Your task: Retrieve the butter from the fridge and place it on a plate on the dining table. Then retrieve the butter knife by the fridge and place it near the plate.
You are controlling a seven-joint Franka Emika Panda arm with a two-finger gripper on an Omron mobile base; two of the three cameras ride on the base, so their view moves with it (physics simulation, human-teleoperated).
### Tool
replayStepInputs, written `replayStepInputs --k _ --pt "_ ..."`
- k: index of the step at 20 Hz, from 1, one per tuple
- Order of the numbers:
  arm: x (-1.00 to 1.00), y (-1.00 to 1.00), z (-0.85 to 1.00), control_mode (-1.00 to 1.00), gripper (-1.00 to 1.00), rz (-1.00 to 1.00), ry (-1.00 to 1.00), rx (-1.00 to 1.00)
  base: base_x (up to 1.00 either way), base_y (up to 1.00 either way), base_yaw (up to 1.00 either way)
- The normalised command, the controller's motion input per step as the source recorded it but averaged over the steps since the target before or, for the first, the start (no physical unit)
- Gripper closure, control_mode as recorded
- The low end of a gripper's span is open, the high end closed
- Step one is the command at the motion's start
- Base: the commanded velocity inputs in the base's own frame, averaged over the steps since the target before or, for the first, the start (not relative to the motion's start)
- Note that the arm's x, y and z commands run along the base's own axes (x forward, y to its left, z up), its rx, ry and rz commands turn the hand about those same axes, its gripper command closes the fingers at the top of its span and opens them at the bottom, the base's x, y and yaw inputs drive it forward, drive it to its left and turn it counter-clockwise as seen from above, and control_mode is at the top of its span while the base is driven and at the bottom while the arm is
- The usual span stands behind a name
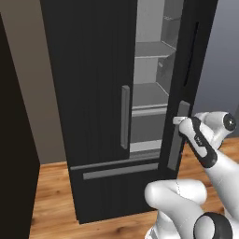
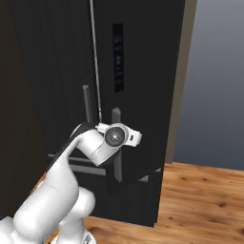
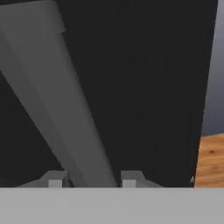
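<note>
- Where the white Franka arm rises from the base, it bends at a raised elbow and reaches forward to the tall black French-door fridge (image 1: 93,93), with its wrist level at about mid-height of the right door.
- Gripper (image 3: 92,180): in the hand view its two small grey fingertips (image 3: 54,179) stand on either side of the grey vertical bar handle (image 3: 57,100), which runs aslant between them up to the top left of that view.
- Jaw state: the tips stand apart, one on each side of the bar; whether the pads press on the bar or stand just clear of it I cannot tell.
- From the left base camera the hand sits against the same grey bar handle (image 1: 179,135) on the edge of the right door, about a quarter of the way down the bar.
- From the right base camera the wrist's round dark joint lies over the bar handle (image 2: 116,147) of the right door, below the dark control panel (image 2: 117,57).
- Fridge state: right door swung partly open, left door shut with its own grey bar handle (image 1: 125,116) upright.
- Through the gap, light grey interior shelves (image 1: 149,95) show at several levels, and shelf rails on the inner side wall of the fridge.
- Below the doors, a drawer front with a horizontal grey bar handle (image 1: 120,171).
- Fridge stands on a brown wooden plank floor (image 2: 200,200), with a grey-blue wall (image 2: 214,81) to its right.
</note>
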Motion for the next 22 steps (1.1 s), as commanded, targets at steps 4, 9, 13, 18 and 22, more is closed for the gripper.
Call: replayStepInputs --k 4,9,13,18,22 --pt "-0.48 -0.53 0.02 -1.00 -1.00 0.00 0.00 0.04 0.00 0.00 0.00" --pt "-0.07 -0.05 0.02 -1.00 -1.00 0.02 0.00 0.00 0.00 0.00 0.00" --pt "-0.06 -0.17 0.00 -1.00 -1.00 -0.01 0.01 0.00 0.00 0.00 0.00" --pt "-0.43 -0.37 0.12 -1.00 -1.00 -0.10 0.08 -0.09 0.00 0.00 0.00" --pt "-0.72 -0.01 0.41 -1.00 -1.00 -0.14 0.11 -0.23 0.00 0.00 0.00"
